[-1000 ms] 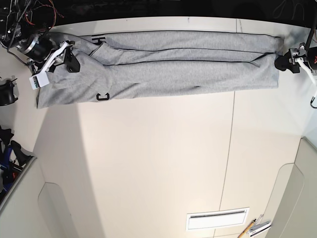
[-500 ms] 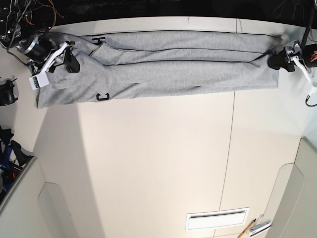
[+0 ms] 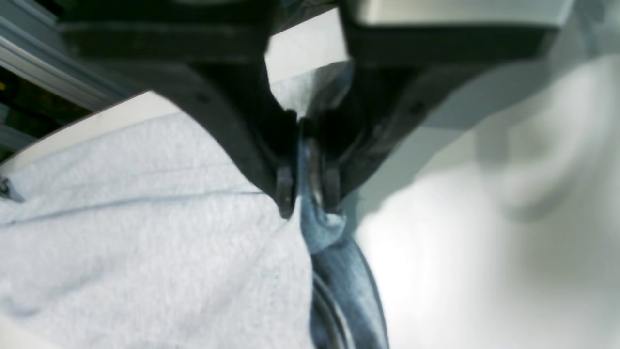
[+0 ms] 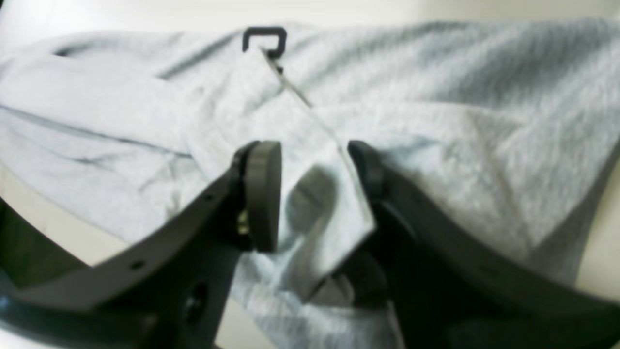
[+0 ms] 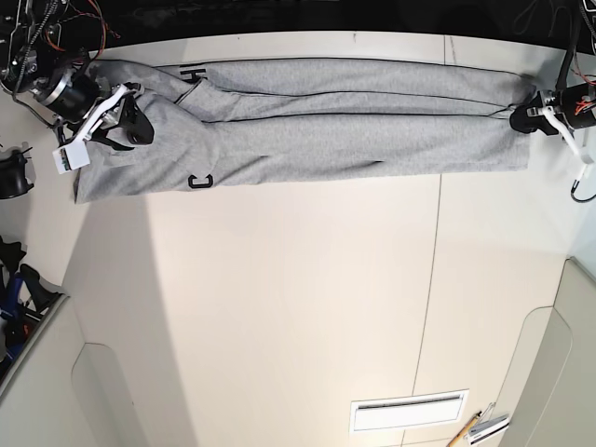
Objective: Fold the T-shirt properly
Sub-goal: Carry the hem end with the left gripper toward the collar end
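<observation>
The light grey T-shirt lies folded into a long band across the far side of the table, with black letters showing near its left end. My left gripper is at the band's right end. In the left wrist view it is shut on an edge of the T-shirt. My right gripper is at the left end. In the right wrist view it is open, jaws apart around a loose flap of the T-shirt, below a black letter.
The white table has a seam running down right of centre. A white slotted panel and pens lie at the front right. Dark gear sits off the left edge. A white tag hangs on the right arm.
The left gripper moved in onto the shirt's right end and closed on it. The shirt has shifted slightly to the right. The right gripper has barely moved.
</observation>
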Controlling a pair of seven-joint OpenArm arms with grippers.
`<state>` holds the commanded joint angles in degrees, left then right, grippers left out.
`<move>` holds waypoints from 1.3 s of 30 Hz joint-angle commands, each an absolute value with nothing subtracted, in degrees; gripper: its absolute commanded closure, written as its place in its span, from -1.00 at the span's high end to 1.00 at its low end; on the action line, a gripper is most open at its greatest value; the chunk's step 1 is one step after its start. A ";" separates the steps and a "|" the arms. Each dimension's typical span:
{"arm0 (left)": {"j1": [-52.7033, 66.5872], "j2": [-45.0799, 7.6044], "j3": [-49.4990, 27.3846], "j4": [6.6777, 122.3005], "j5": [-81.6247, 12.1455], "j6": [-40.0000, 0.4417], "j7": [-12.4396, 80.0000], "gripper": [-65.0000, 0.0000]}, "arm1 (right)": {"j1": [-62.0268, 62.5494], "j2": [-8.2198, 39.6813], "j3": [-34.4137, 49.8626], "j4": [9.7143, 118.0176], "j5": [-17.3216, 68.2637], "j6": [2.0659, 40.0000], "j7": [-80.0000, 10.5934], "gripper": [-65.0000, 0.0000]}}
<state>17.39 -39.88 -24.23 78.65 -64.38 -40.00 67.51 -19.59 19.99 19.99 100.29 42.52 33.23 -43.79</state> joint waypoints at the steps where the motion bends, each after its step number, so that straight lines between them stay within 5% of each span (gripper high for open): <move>1: 17.26 -39.92 -24.25 78.65 -63.92 -40.00 67.51 -1.00 | -19.18 19.99 20.03 100.29 42.70 33.23 -43.88 -0.31; 21: 13.21 -45.58 -24.45 83.66 -64.53 -40.00 70.61 -1.00 | -16.67 19.99 26.89 102.28 45.74 33.43 -46.87 -0.31; 30: 13.67 -34.28 -23.42 109.32 -72.03 -40.00 77.03 -1.00 | -16.67 19.97 26.89 102.28 45.58 33.43 -46.52 -0.31; 39: 12.80 -25.52 -4.38 112.90 -62.11 -40.00 71.48 -1.00 | -16.56 19.99 26.89 102.28 45.04 33.39 -46.52 -0.31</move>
